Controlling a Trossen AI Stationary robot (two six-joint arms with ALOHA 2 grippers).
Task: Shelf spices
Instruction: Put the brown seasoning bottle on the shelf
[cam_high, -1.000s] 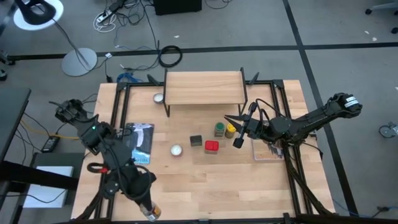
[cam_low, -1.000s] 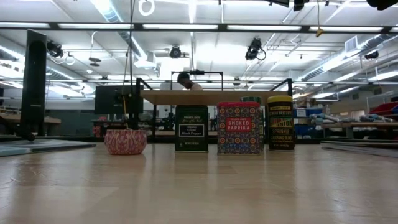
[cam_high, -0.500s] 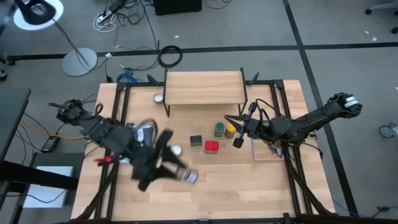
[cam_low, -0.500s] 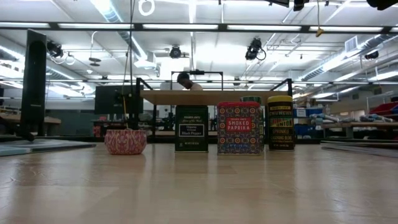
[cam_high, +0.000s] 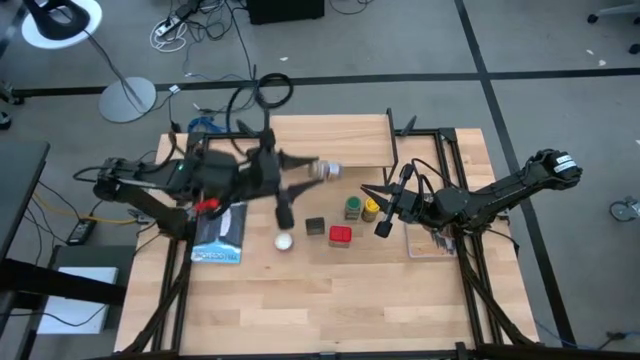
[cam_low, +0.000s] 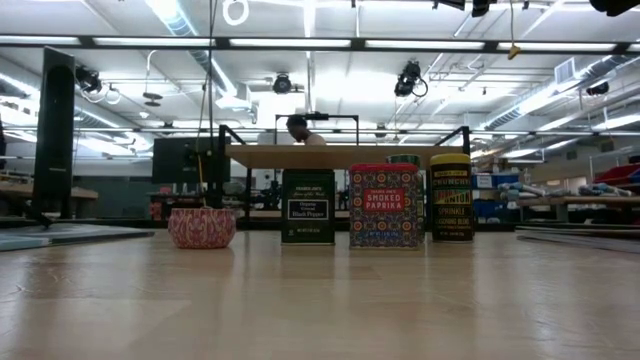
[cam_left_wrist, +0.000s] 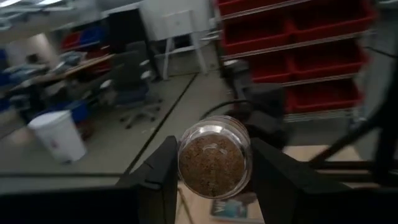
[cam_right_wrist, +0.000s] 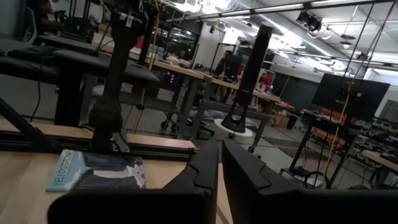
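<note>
- The left gripper (cam_high: 312, 168) is clamped around a small brownish jar (cam_left_wrist: 214, 163), holding it over the near edge of the light-wood shelf (cam_high: 328, 141).
- The jar's glass shows grainy brown spice; its lid is hidden.
- In front of the shelf stand the black tin (cam_high: 315, 227), red tin (cam_high: 340, 236), green-capped jar (cam_high: 353, 208) and yellow jar (cam_high: 370, 210).
- The right gripper (cam_high: 381, 212), fingers pressed together and empty, hangs beside the yellow jar.
</note>
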